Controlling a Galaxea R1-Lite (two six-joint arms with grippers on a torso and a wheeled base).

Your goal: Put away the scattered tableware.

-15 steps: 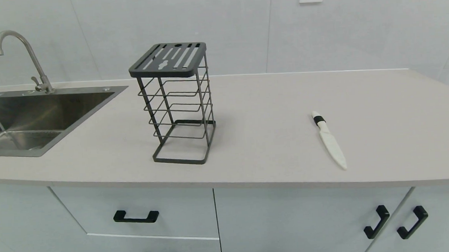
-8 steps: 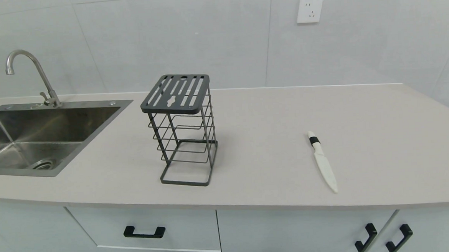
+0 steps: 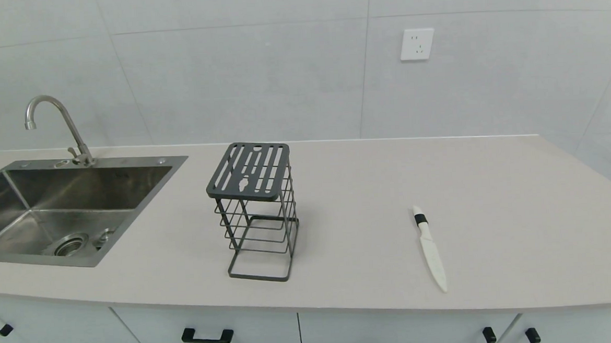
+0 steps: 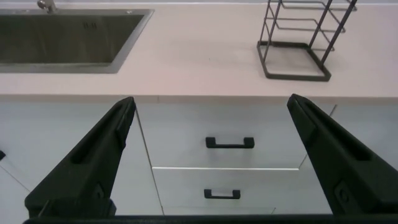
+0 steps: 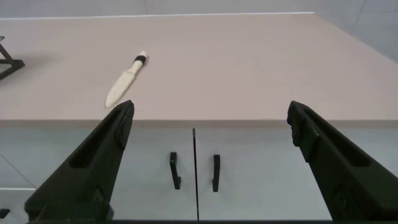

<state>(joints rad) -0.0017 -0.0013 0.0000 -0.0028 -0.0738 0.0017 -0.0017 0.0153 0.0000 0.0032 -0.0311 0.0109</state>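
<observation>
Matte black throughout. On the left gripper (image 4: 211, 101), two long wedge-shaped fingers (image 4: 93, 162), broad at the base, tapering to blunt tips, flat-faced with bevelled edges. On the right gripper (image 5: 210, 106), the same pair, a small round recess low on each.

A pale tiled wall (image 3: 259, 80) is spanning the frame's top, a white socket (image 3: 417, 44) sitting upper right. A steel sink (image 3: 87, 188) with curved tap (image 3: 73, 131) is occupying the left of the beige worktop (image 3: 522, 207), white cabinets (image 3: 398, 339) running below.
</observation>
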